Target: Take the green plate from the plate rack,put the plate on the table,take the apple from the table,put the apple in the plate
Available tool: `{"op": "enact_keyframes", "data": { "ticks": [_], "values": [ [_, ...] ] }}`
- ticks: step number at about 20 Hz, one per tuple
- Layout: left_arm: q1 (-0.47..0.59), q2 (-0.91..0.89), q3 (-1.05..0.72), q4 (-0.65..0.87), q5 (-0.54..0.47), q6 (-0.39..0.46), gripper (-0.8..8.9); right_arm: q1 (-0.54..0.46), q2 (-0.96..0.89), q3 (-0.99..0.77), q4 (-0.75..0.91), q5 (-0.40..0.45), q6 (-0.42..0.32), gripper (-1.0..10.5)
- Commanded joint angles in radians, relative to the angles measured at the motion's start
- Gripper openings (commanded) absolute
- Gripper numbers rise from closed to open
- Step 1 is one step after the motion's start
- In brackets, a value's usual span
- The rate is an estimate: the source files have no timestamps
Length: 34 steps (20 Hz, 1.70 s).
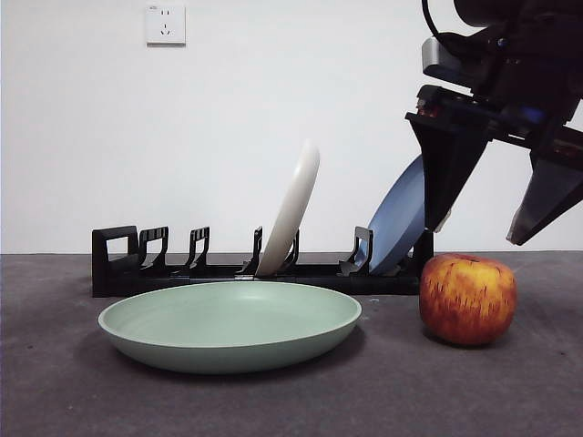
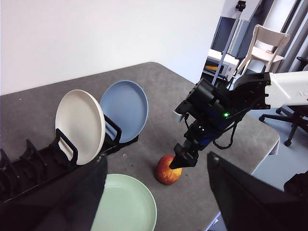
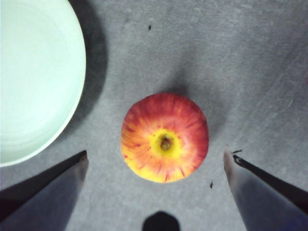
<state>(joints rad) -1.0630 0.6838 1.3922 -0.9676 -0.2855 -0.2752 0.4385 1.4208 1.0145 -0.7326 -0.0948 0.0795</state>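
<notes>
The green plate lies flat on the table, in front of the plate rack. To the plate's right the apple rests on the table, stem up. My right gripper hangs open straight above the apple, one jaw to each side, not touching it. My left gripper is open and empty, held high and back from the table, and does not appear in the front view.
A cream-white plate and a blue plate lean upright in the rack's slots, the blue one behind and to the left of the apple and the right arm. The table's rounded edge lies beyond the apple, with chairs past it.
</notes>
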Motion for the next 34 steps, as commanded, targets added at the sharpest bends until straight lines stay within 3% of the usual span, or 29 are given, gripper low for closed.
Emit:
{"op": "enact_keyframes", "data": {
  "ticks": [1,12,13,16,18,20,24,26,28,31,34],
  "values": [
    [0.003,0.002,-0.007,0.005,-0.003,-0.014,3.46,0.0,0.004,-0.02,0.024,0.002,0.015,4.7],
    [0.003,0.002,-0.007,0.005,-0.003,-0.032,3.46,0.001,0.153,-0.02,0.074,0.002,0.026,4.6],
    [0.003,0.002,-0.007,0.005,-0.003,-0.032,3.46,0.001,0.153,-0.02,0.077,0.002,0.029,4.0],
    [0.003,0.003,-0.007,0.005,-0.004,-0.032,3.46,0.001,0.141,-0.01,0.097,0.002,0.031,0.6],
    [0.003,0.003,-0.007,0.005,-0.004,-0.032,3.46,0.001,0.116,0.013,0.081,-0.008,0.034,0.0],
    [0.003,0.004,-0.007,0.005,-0.004,-0.032,3.46,0.01,0.088,0.048,0.066,-0.066,0.058,0.0],
    [0.003,0.005,-0.007,0.005,-0.004,-0.031,3.46,0.065,0.053,0.133,0.077,-0.319,0.098,0.0],
    [0.003,0.006,-0.007,0.005,-0.004,-0.031,3.46,0.13,0.054,0.164,0.12,-0.348,0.113,-0.1],
    [0.003,0.008,-0.007,0.005,-0.004,-0.031,3.46,0.211,0.055,0.175,0.198,-0.271,0.136,-0.1],
    [0.003,0.01,-0.007,0.004,-0.004,-0.031,3.46,0.331,0.076,0.177,0.298,-0.072,0.137,-0.1],
    [0.003,0.013,-0.007,0.004,-0.004,-0.031,3.46,0.403,0.122,0.18,0.354,0.058,0.135,-0.1]
  ]
}}
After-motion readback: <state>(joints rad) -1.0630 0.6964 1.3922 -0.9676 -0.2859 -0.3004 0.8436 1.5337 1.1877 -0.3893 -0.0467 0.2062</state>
